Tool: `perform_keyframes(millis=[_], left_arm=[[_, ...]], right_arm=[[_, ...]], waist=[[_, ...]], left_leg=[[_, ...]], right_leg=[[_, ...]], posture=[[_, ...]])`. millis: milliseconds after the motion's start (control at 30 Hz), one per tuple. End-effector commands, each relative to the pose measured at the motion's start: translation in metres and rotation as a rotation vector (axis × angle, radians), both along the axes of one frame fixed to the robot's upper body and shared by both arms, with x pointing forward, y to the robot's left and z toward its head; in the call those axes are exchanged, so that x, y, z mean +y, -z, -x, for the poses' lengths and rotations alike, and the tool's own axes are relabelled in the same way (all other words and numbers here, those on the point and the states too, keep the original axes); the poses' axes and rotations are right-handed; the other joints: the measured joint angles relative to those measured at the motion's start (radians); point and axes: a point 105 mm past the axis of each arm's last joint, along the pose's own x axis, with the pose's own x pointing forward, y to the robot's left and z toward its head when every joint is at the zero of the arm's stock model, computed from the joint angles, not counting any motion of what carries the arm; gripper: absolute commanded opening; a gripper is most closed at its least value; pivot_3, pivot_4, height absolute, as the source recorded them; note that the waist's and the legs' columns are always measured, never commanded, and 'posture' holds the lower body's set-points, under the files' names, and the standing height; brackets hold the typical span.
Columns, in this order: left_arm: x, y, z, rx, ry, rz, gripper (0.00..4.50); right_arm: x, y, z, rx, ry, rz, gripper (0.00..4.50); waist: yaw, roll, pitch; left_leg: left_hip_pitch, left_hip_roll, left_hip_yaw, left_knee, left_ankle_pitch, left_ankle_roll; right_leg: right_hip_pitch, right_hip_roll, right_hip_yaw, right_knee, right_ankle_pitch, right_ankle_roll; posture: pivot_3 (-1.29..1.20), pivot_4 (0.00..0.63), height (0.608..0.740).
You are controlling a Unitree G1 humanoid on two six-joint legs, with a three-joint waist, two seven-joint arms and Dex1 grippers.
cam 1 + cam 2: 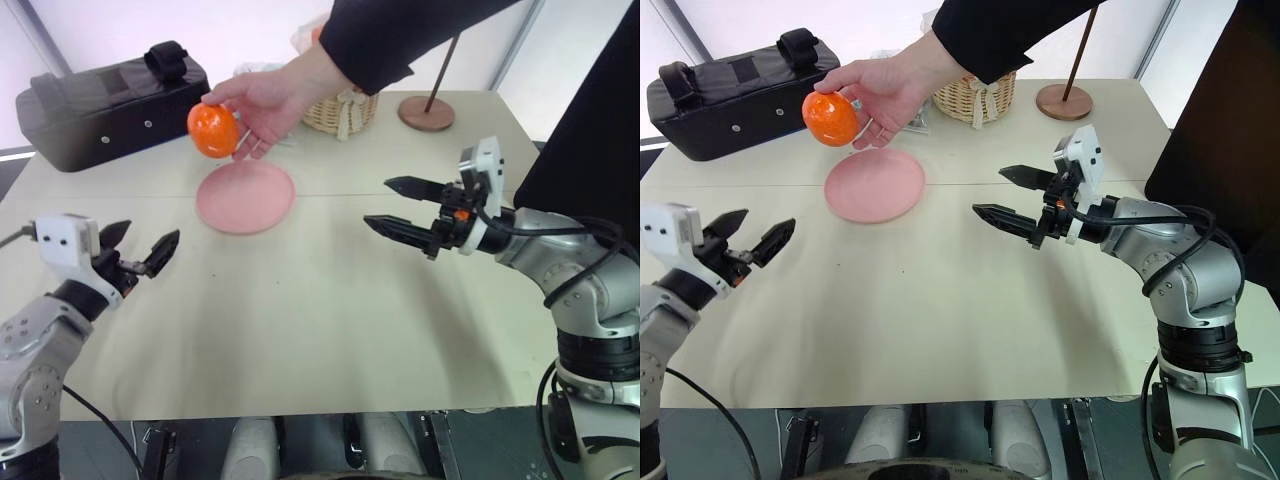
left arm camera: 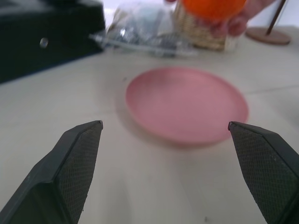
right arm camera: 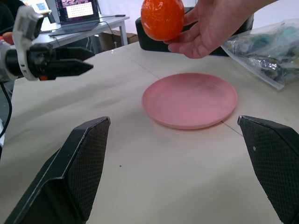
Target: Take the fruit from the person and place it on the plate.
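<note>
Spanning pale walls; beige table [image 1: 330, 310]

We saw a glossy bright-orange fruit [image 1: 213, 130] at the plain matte pink plate's [image 1: 246, 198] eleven o'clock, held by a hand [image 1: 270, 100] in a black sleeve [image 1: 400, 35]. The table [image 1: 320, 320] was pale beige, the bag [image 1: 110, 105] at ten o'clock black. Both the left gripper [image 1: 140, 252] and the right gripper [image 1: 395, 207] had black fingers with cross-hatched pads [image 3: 86, 163] and white housings; the wicker basket [image 1: 340, 110] was tan and the round base [image 1: 426, 113] brown.
</note>
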Motion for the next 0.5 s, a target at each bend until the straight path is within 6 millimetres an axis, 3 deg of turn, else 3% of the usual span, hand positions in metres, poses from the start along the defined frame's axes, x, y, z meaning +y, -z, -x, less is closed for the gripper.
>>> perform_keyframes(millis=[33,167,500], left_arm=[[-0.019,-0.031,-0.008,-0.096,0.086,-0.028,4.50],[-0.033,-0.054,-0.025,-0.160,0.157,-0.047,4.50],[-0.042,-0.066,-0.052,-0.203,0.170,-0.061,4.50]], right_arm=[[0.003,-0.010,-0.002,-0.061,0.006,-0.001,4.47],[0.005,-0.007,-0.006,-0.064,0.015,0.001,4.47],[0.003,-0.003,-0.006,-0.067,0.046,-0.008,4.47]], waist=[[-0.001,0.000,0.000],[-0.001,0.000,0.000],[-0.002,0.000,0.000]], left_leg=[[0.000,0.000,0.000,0.000,0.000,0.000],[0.000,0.000,0.000,0.000,0.000,0.000],[0.000,0.000,0.000,0.000,0.000,0.000]], right_leg=[[0.000,0.000,0.000,0.000,0.000,0.000],[0.000,0.001,0.000,0.000,0.001,0.003],[0.000,0.001,0.000,0.000,0.002,0.003]], posture=[[0.00,0.150,0.740],[0.00,0.150,0.740],[0.00,0.150,0.740]])
